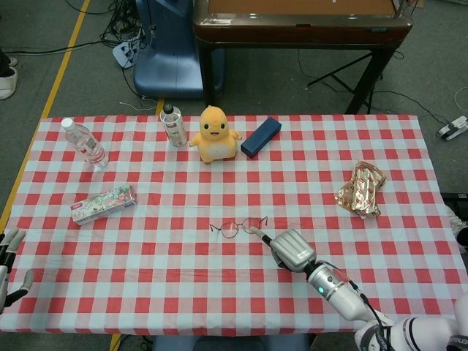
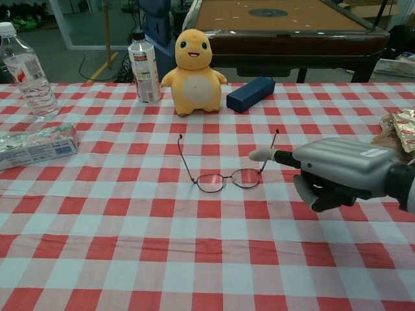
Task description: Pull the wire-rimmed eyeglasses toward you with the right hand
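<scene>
The wire-rimmed eyeglasses lie mid-table with their lenses toward me and both temple arms tipped up and pointing away. My right hand hovers just right of them, one finger stretched out and the rest curled under. Its fingertip sits beside the glasses' right temple arm, and I cannot tell whether it touches. The hand holds nothing. In the head view my left hand hovers at the table's near left corner, fingers spread and empty.
A yellow plush toy, a navy case and a labelled bottle stand behind the glasses. A water bottle and a toothpaste box are to the left. A gold wrapper lies to the right.
</scene>
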